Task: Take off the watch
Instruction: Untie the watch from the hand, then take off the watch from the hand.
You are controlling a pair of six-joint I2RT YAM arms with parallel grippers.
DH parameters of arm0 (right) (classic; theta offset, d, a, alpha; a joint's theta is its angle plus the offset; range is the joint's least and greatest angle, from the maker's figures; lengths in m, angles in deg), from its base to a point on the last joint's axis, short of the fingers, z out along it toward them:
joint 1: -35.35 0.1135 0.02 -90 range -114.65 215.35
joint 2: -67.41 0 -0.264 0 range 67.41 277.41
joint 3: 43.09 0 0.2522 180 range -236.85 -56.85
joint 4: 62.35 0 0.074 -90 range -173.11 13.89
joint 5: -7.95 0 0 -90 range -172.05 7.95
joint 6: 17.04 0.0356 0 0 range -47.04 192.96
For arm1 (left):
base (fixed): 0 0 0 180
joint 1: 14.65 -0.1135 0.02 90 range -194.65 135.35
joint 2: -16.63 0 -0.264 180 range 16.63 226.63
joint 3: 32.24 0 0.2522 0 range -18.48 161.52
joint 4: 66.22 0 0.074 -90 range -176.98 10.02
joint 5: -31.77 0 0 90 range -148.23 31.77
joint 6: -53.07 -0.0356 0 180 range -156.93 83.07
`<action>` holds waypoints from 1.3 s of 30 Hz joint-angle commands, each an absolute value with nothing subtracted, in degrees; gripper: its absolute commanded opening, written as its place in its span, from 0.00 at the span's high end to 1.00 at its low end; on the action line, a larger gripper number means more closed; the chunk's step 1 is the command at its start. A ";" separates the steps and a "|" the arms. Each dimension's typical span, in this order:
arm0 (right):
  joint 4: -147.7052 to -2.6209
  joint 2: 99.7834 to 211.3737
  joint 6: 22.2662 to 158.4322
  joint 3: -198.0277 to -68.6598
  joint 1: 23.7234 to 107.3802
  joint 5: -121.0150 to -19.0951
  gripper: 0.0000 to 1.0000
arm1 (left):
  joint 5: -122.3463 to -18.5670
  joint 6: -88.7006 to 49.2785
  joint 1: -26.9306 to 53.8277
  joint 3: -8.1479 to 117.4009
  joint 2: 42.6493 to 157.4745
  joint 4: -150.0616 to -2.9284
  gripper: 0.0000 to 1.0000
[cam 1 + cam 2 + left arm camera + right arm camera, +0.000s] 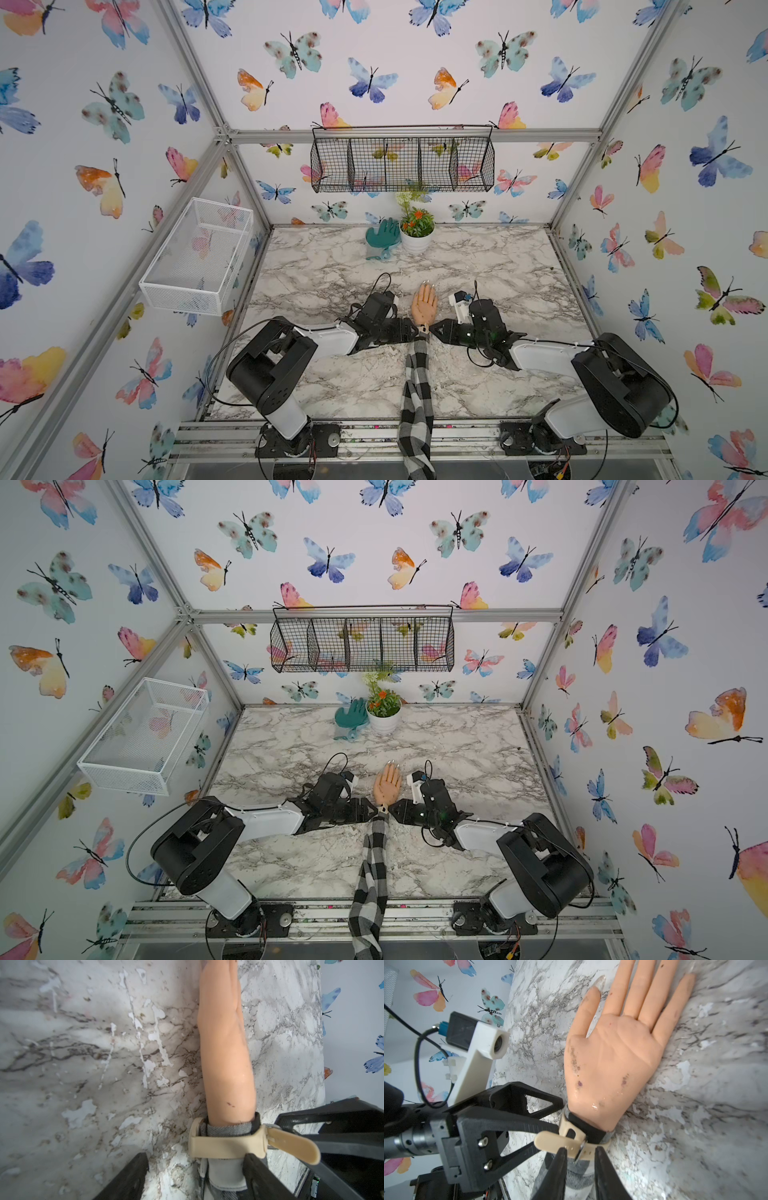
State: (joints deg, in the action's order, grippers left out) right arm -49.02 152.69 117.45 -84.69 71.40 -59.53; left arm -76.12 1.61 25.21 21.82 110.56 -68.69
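At the far left, 1 white mesh basket (pixel 195 257) is mounted on the wall. Over the marble table (pixel 324 266), 2 grippers are counted. The left gripper (pixel 196 1155) is seen with its jaws apart, straddling the sleeved wrist. Between the 2, 1 mannequin hand (pixel 612 1053) is laid palm up, and 1 watch (pixel 224 1145) is strapped round its wrist, buckle on the palm side. The right gripper (pixel 581 1149) is set with its 2 fingers (pixel 558 1169) close on either side of the buckle; whether the strap is pinched cannot be told.
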 commanded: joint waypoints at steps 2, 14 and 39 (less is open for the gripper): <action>-47.46 154.54 119.19 -85.78 71.47 -58.76 0.79 | -75.42 0.77 25.34 21.03 112.65 -72.34 0.24; -43.99 156.55 121.24 -85.42 71.47 -55.95 0.98 | -75.28 0.74 25.34 20.77 112.26 -72.38 0.24; -51.27 155.39 122.98 -98.23 71.74 -48.64 0.98 | -76.60 1.70 22.33 20.51 112.02 -71.14 0.23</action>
